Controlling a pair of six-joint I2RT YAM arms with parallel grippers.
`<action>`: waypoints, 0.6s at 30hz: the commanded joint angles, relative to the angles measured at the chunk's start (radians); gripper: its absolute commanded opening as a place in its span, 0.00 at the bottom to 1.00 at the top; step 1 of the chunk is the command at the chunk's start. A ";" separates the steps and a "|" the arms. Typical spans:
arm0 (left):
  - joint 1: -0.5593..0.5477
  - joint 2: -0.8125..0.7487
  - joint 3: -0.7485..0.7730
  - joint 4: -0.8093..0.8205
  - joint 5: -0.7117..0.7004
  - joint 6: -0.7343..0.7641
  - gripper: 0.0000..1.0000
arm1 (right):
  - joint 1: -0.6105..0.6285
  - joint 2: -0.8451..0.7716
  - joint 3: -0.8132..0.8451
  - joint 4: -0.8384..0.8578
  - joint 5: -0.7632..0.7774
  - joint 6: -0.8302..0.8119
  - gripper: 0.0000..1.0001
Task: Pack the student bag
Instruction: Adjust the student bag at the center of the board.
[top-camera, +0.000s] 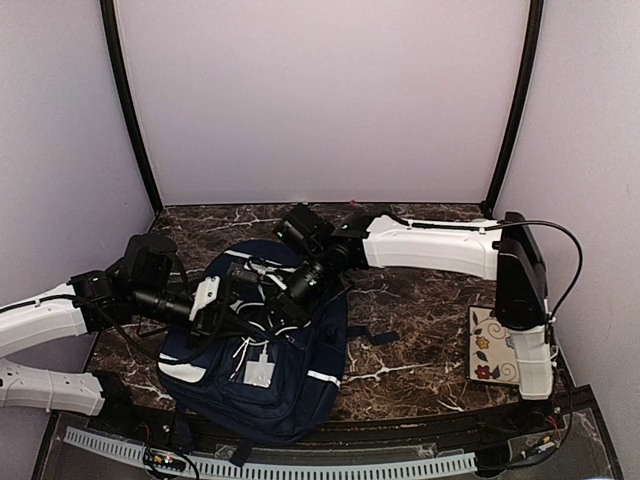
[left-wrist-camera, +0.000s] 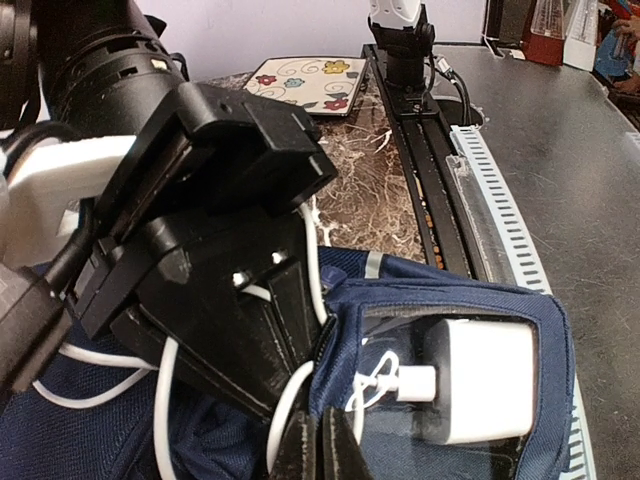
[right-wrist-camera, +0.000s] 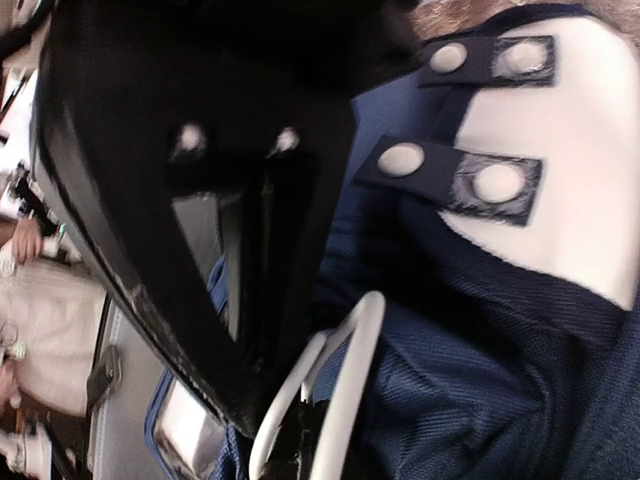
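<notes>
The bag (top-camera: 300, 390) lies flat on the table (top-camera: 420, 300), left of centre, its lower end at the near edge in front of the arm bases. It is navy with thin white stripes. Its pale patch (right-wrist-camera: 570, 150) carries two dark tabs with round snaps. A white cable (right-wrist-camera: 345, 380) runs loose over the upper part of the bag in several loops. One end is plugged into a white charger (left-wrist-camera: 485, 380), which sits inside a see-through pocket on the bag's front.

Both arms reach in over the bag's upper half. The left gripper (left-wrist-camera: 320, 445) comes in from the left with its jaws closed. The cable runs down along its fingers to the tips, just beside the pocket edge. Whether the cable is pinched between them cannot be told. The right gripper (right-wrist-camera: 285, 435) comes from the far right and points down at the fabric below the patch. Its jaws are also closed. A loop of the cable curves round its tips, and again a grip on it cannot be made out.

A floral pad (top-camera: 492, 345) lies flat at the right of the table, well apart from the bag and beside the right arm's base.
</notes>
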 joint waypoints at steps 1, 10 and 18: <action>0.033 -0.057 0.048 0.141 -0.068 -0.029 0.00 | 0.048 0.101 0.068 -0.399 -0.199 -0.262 0.00; 0.033 0.045 0.093 0.152 -0.240 -0.256 0.30 | -0.004 0.247 0.148 -0.054 -0.121 0.030 0.00; -0.030 -0.108 0.185 -0.318 -0.456 -0.702 0.35 | -0.099 0.189 -0.073 0.196 0.042 0.218 0.00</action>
